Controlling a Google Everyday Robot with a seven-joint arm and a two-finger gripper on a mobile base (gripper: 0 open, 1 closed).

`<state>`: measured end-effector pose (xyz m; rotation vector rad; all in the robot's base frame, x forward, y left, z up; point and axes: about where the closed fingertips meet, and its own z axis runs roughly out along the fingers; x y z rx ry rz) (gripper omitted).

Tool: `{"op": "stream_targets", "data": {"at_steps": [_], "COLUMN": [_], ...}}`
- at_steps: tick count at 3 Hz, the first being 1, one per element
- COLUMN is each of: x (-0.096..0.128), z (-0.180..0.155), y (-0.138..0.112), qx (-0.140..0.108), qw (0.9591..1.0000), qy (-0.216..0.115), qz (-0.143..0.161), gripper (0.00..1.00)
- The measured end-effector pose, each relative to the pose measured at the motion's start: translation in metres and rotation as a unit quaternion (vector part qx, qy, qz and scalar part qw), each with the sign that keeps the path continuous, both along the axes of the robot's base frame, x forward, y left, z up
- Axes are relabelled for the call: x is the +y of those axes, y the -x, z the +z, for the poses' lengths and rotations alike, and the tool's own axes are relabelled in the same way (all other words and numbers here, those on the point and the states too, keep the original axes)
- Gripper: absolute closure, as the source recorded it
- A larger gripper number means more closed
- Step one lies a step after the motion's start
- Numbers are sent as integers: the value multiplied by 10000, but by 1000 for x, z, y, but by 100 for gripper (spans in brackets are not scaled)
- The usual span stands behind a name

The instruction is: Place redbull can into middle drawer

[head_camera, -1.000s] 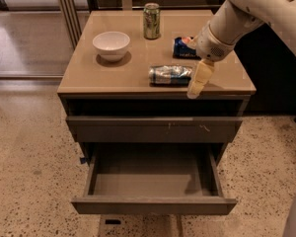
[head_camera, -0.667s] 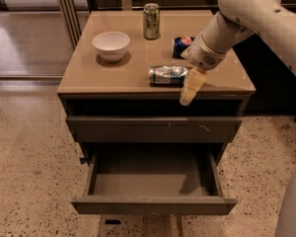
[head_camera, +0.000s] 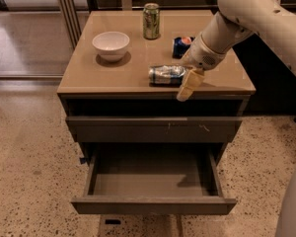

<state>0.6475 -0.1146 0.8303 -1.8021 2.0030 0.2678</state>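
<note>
The redbull can [head_camera: 166, 74] is silver and blue and lies on its side near the front edge of the tan tabletop [head_camera: 108, 75]. My gripper [head_camera: 187, 83] sits just right of the can's end, its pale yellow finger hanging over the table's front edge. The middle drawer [head_camera: 153, 177] is pulled out below, with a flat grey inside and nothing in it.
A white bowl [head_camera: 110, 44] stands at the left of the tabletop. A green can [head_camera: 151, 20] stands upright at the back. A dark blue Pepsi can [head_camera: 181, 46] lies behind my wrist. A closed drawer front with light scratches [head_camera: 153, 129] sits above the open drawer.
My gripper has moved left toward the right end of the redbull can. The can and the drawer have not moved.
</note>
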Motion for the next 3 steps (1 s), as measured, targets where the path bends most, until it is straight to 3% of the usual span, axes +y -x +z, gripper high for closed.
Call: {"op": "stream_targets", "data": {"at_steps": [3], "x": [0], "z": [0], "y": [0], "qx": [1], "qw": [10000], "qy": [0], "qz": [1], "gripper": [92]}}
